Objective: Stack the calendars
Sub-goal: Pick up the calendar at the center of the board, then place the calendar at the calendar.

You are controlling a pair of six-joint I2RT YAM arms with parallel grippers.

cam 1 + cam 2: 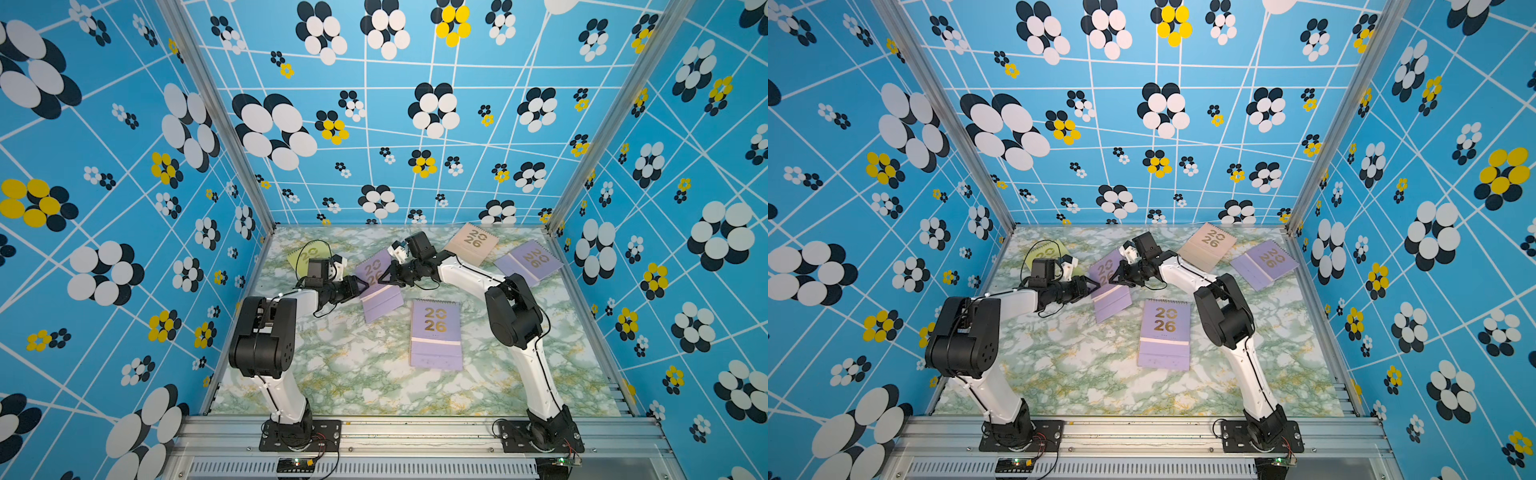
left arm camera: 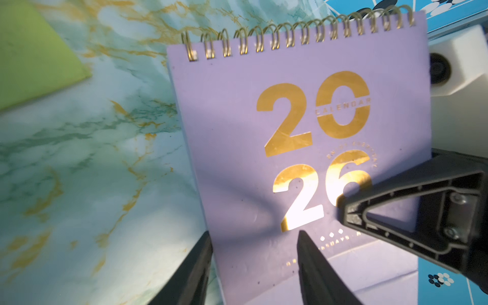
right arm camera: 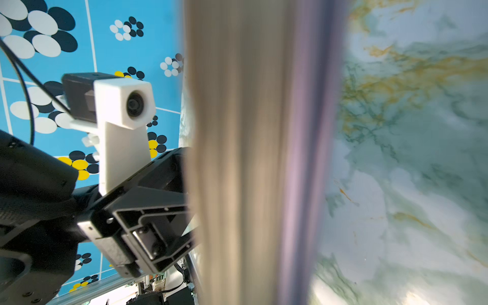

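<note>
A lilac calendar point(image 1: 374, 272) point(image 1: 1106, 270) lies left of the table's middle, between both arms. My right gripper point(image 1: 384, 279) point(image 2: 346, 211) is shut on its side edge, beside the gold "26". The right wrist view shows that edge point(image 3: 250, 158) edge-on and blurred, and my own fingers are hidden. My left gripper point(image 1: 365, 287) point(image 2: 253, 235) is open over the middle of the calendar's point(image 2: 290, 105) left side, one finger off the edge. In both top views a second lilac calendar point(image 1: 436, 332) lies centre, a peach one point(image 1: 471, 243) and a third lilac one point(image 1: 530, 259) at the back right, and a yellow-green one point(image 1: 303, 253) at the back left.
The marble-patterned table point(image 1: 332, 374) is walled on three sides by blue flowered panels. An aluminium rail point(image 1: 415, 432) with both arm bases runs along the front. The left arm's wrist camera point(image 3: 126, 105) and gripper body point(image 3: 148, 224) stand close beside the held calendar.
</note>
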